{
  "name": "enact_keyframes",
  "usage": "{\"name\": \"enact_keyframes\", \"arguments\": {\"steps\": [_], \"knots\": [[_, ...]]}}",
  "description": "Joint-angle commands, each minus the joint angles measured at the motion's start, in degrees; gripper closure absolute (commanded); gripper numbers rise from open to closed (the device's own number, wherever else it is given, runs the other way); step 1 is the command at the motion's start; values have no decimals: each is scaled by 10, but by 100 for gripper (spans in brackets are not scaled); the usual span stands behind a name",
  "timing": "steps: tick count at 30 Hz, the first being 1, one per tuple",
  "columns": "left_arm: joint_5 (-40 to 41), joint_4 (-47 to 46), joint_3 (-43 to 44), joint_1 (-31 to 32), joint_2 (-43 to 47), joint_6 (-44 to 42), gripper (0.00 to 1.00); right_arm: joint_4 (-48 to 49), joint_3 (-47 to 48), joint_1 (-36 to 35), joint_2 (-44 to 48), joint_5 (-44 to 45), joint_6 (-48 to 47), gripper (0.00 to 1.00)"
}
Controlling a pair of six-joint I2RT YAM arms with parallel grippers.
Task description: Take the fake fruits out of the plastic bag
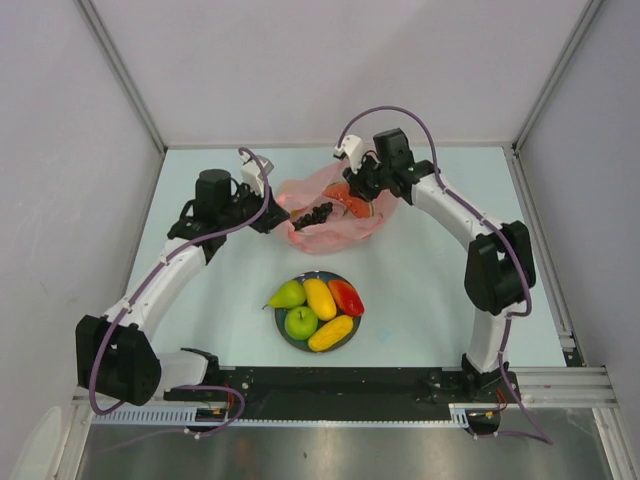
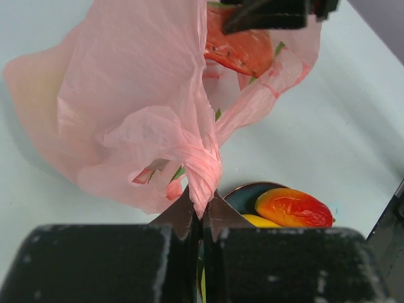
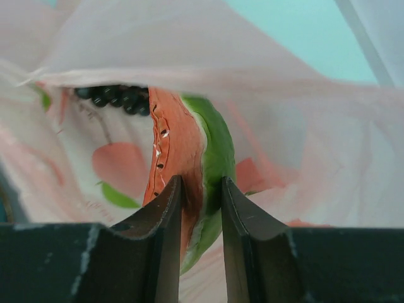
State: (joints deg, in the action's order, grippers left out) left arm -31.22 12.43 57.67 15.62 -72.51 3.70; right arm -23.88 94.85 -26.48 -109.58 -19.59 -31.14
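Your left jaws are pinching a twisted handle of the plastic bag [image 2: 126,107], fully closed; your right jaws are clamping the watermelon slice [image 3: 189,145] inside it.

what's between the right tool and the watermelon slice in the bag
Nothing: the right tool grips the watermelon slice inside the plastic bag. Only loose bag film hangs over it, on the way out.
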Motion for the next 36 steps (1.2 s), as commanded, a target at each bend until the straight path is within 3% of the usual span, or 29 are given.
{"name": "enact_keyframes", "arguments": {"steps": [1,11,21,28,36], "knots": [[1,-22,20,-2,13,13,100,-31,-40,-17,100,-17,-2,100],[2,-27,17,-1,20,18,100,-74,-149,-72,267,-54,16,100],[7,-21,14,-2,33,12,100,-123,-185,-144,243,-127,4,100],[4,-10,11,-2,42,12,100,-64,-191,-155,191,-148,167,100],[3,-9,4,-2,49,13,100,-46,-229,-187,197,12,352,100]]}}
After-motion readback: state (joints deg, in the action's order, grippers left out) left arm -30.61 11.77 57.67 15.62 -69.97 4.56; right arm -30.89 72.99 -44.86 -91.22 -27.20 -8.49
